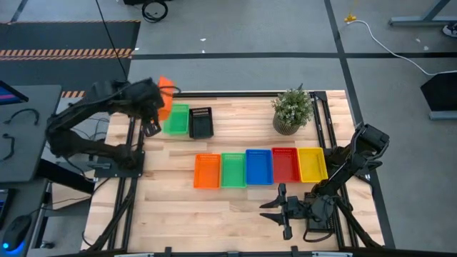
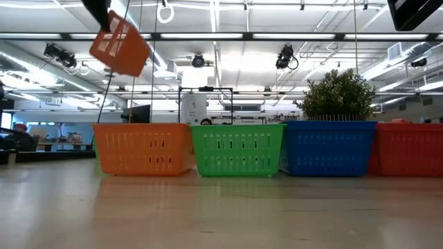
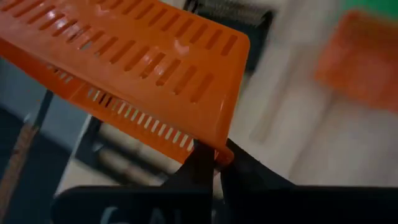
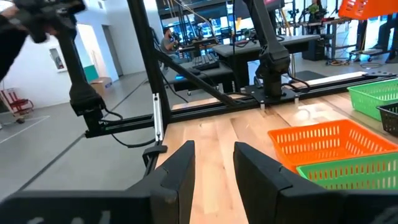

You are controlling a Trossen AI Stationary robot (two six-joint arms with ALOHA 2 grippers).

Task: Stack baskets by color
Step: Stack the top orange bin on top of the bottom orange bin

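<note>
My left gripper (image 1: 157, 108) is up at the far left of the table, shut on an orange basket (image 1: 166, 93) that hangs tilted high in the low view (image 2: 119, 45). Below it a green basket (image 1: 176, 119) and a black basket (image 1: 201, 123) rest on the wood. Orange (image 1: 207, 171), green (image 1: 233, 170), blue (image 1: 258, 165), red (image 1: 285, 164) and yellow (image 1: 312, 164) baskets stand in a row across the middle. My right gripper (image 1: 280, 210) waits open near the front edge, nothing between its fingers (image 4: 180, 171). My left gripper pinches the orange basket's rim at one corner (image 3: 214, 146) between its two fingers (image 3: 200, 165). The fingers come at it from above, slanting down. The basket is lifted clear of the table and hangs tilted, its slotted side wall (image 3: 155, 68) turned toward the wrist camera.
A potted plant (image 1: 293, 111) stands at the far right of the table. Bare wood lies in front of the row of baskets and at the near left. The black frame rails (image 1: 128, 164) run along both table sides.
</note>
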